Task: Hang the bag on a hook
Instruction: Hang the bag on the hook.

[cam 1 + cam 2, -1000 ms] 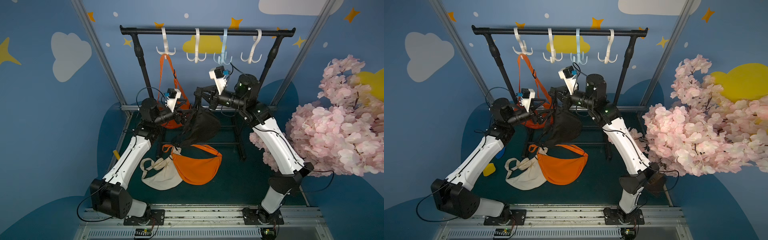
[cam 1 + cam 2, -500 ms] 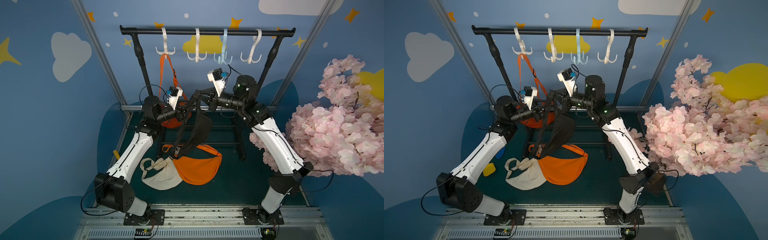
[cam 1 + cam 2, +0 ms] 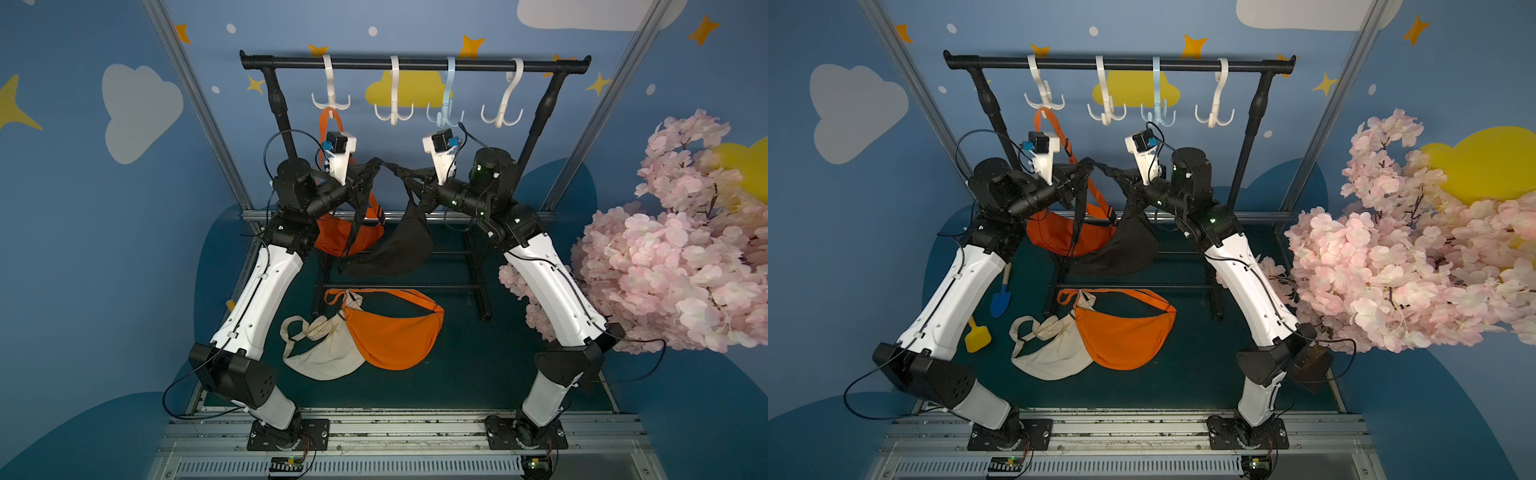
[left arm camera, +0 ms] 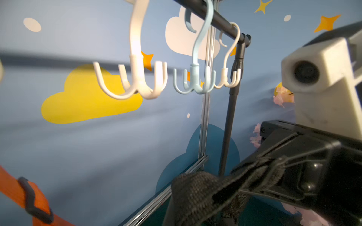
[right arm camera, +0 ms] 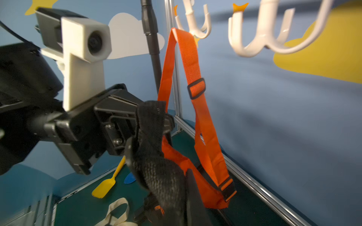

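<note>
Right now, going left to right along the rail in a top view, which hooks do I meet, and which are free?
First white hook, holding the hung orange bag's strap → second white hook, free → light blue hook, free → last white hook, free.

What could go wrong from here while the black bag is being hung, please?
1. The left end effector and right end effector pinch the strap close together, so the short span between them may miss a prong of the white hook.
2. The black bag hangs beside the hung orange bag, its loose strap crossing in front; lifting might snag that bag and unseat it.
</note>
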Controlling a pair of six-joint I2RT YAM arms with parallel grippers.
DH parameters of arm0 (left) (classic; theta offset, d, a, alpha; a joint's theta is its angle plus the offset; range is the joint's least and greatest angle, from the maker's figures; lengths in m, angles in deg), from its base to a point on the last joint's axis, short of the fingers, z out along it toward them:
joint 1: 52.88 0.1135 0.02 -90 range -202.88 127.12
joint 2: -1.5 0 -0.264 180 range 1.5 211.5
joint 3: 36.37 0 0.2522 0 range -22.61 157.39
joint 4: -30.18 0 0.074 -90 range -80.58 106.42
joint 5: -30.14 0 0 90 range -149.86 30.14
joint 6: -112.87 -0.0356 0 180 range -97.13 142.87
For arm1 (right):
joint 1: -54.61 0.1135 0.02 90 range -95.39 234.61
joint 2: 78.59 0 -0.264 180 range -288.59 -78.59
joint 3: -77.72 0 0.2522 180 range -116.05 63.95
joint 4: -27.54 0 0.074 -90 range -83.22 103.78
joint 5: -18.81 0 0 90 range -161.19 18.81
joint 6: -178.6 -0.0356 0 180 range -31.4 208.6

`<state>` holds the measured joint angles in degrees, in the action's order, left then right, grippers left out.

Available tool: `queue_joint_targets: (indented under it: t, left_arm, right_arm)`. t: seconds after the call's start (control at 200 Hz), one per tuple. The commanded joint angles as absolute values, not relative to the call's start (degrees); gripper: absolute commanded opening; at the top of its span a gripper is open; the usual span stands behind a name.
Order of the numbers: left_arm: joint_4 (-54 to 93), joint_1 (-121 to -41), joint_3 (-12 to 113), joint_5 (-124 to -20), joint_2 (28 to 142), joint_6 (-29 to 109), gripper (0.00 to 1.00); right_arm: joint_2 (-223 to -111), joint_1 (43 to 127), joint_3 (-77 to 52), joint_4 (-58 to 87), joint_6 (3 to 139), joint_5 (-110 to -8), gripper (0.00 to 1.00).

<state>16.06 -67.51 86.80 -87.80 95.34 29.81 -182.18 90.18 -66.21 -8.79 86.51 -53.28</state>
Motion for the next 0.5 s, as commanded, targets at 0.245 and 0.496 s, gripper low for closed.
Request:
queue_joint_targets:
  t: [0.245, 0.496]
  left_arm:
    - [-8.2, -68.9, 133.5, -82.8, 119.0, 33.8, 0.04]
    - [-4.9, -68.9, 134.6, -81.6, 120.2, 37.0, 0.04]
  right_arm:
    - [-190.4, 90.0, -82.1, -6.0, 87.8, -65.3, 0.0]
    - [-193.5, 90.1, -84.7, 2.5, 88.4, -68.2, 0.0]
